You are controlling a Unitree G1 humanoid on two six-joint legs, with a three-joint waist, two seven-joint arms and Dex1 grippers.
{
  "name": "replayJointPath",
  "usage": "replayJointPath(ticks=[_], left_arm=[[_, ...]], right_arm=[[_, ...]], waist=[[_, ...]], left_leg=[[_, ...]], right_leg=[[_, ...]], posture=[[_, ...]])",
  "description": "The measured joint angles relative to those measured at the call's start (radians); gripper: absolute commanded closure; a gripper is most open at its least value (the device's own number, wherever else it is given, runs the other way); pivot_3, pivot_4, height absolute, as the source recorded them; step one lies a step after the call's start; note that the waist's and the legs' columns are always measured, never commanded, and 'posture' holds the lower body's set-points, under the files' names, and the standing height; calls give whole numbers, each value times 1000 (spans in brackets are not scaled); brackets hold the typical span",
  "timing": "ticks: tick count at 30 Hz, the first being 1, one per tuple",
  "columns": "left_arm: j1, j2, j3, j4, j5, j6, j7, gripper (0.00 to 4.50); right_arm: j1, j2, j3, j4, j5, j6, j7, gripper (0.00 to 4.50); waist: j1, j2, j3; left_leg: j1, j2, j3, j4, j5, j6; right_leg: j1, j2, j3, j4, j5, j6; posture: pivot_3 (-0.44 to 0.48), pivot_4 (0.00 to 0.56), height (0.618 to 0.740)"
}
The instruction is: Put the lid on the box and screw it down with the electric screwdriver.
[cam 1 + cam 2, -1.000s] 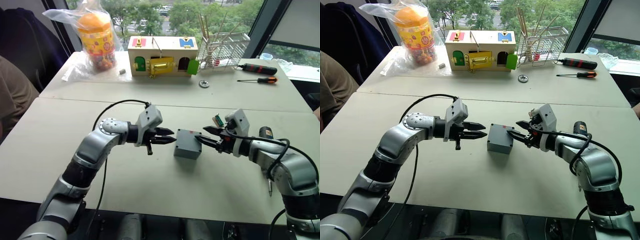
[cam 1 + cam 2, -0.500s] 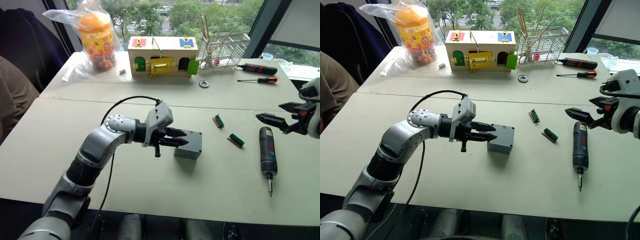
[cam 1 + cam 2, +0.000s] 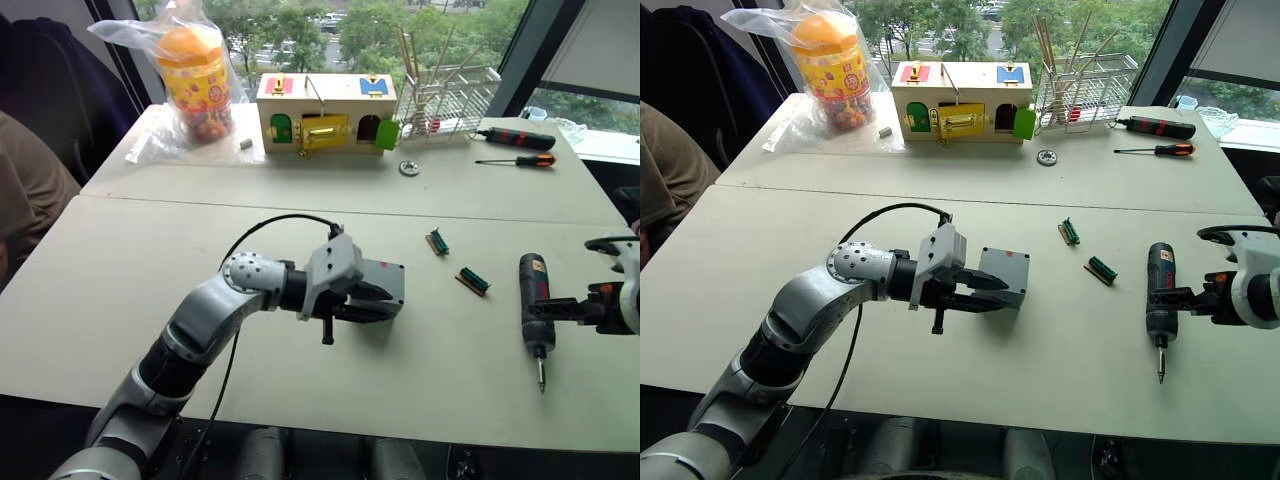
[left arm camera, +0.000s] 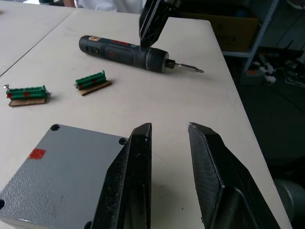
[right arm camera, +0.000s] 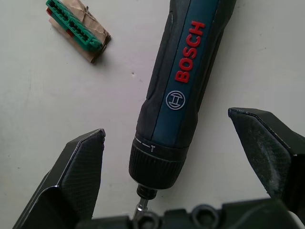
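Observation:
The grey box (image 3: 388,279) lies mid-table; its face with corner screw holes and a red mark (image 4: 57,171) shows in the left wrist view. I cannot tell the lid apart from the box. My left gripper (image 4: 169,128) is open beside the box's near edge, with only table between its fingers. The electric screwdriver (image 3: 535,288) lies on the table at the right, bit pointing toward me. My right gripper (image 5: 167,128) is wide open, one finger on either side of the screwdriver's front end, not touching it.
Two green terminal blocks (image 3: 438,241) (image 3: 472,281) lie between box and screwdriver. At the back stand a wooden box with coloured doors (image 3: 325,110), a bagged jar (image 3: 195,70), a wire rack (image 3: 450,95) and two hand screwdrivers (image 3: 515,137). A person's sleeve (image 3: 25,190) shows far left.
My right gripper left the box, swung out to the right, then came down astride the electric screwdriver. My left gripper slid right along the box's near side.

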Motion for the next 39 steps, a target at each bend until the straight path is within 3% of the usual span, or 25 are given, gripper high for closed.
replayJointPath(ticks=[3,11,18,22,27,30,34,35,39], left_arm=[[18,-22,-18,1,11,-4,33,3304],[45,-38,-22,7,20,-5,87,3304],[46,-72,-22,13,30,-6,127,3304],[46,-67,-21,15,32,-6,135,3304],[46,-50,-17,34,32,-9,139,3304],[38,-63,16,99,25,-21,127,3304],[9,-99,77,198,7,-55,122,3304],[-7,-99,86,224,8,-61,117,3304],[-81,-61,114,302,11,-85,71,3304]], right_arm=[[-35,47,66,58,-8,7,-23,30],[-126,32,218,161,-34,-19,0,30],[-231,0,405,309,-110,-143,111,2577],[-237,-24,468,320,-139,-197,190,2682],[-228,-10,456,353,-168,-234,201,2682],[-240,14,408,383,-170,-257,182,2682],[-301,35,259,365,-158,-251,121,2682],[-309,56,184,329,-152,-233,88,2682],[-333,326,-238,16,-63,-303,-66,2682]], waist=[[-1,0,0],[-2,-1,0],[-5,-2,0],[-3,-4,-1],[-3,-10,-5],[-6,-9,-4],[-1,4,-2],[-1,4,-2],[-1,4,-1]], left_leg=[[0,0,0,0,0,0],[3,0,0,0,-1,1],[8,0,0,0,-2,3],[8,1,0,0,-2,3],[9,1,-1,0,-2,3],[8,0,1,1,-2,3],[5,-1,3,-2,0,0],[4,0,3,-3,0,-1],[2,1,1,-4,2,-5]], right_leg=[[0,0,0,0,0,0],[3,1,0,-1,0,0],[9,1,-1,-4,0,0],[10,1,-1,-4,0,0],[11,1,-1,-5,0,0],[11,-1,-1,-5,1,-1],[5,-3,-1,-4,1,0],[3,-2,-1,-4,1,0],[0,3,-2,-2,0,0]], posture=[[0,150,708],[0,150,708],[0,150,708],[0,150,708],[0,150,708],[0,150,708],[0,150,708],[0,150,708],[0,150,708]])
